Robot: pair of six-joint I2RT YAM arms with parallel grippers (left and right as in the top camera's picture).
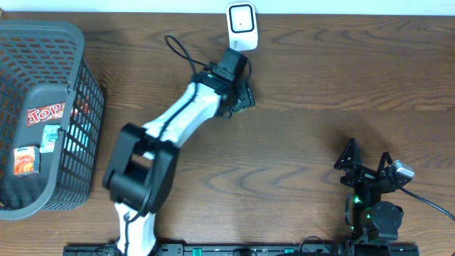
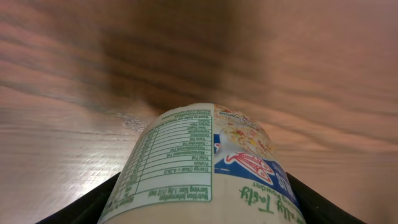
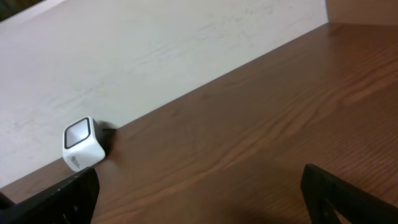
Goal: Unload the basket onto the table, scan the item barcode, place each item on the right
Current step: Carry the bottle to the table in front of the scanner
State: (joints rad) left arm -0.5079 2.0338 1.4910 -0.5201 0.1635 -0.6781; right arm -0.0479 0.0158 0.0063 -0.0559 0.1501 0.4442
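My left gripper (image 1: 239,94) is stretched out to the back of the table, just in front of the white barcode scanner (image 1: 242,26). It is shut on the item (image 2: 205,168), a white round container with a green nutrition table and a blue and red label. Its black fingers (image 2: 81,211) press on both sides of the container. From overhead the item is hidden under the gripper, and no barcode shows. My right gripper (image 1: 367,161) rests open near the front right with nothing between its fingers. It faces the scanner (image 3: 83,152), which stands against the wall.
A grey plastic basket (image 1: 78,107) stands at the left edge with several packaged goods in it. A black cable (image 1: 181,51) runs from the left arm near the scanner. The table ends at the pale back wall (image 3: 155,56).
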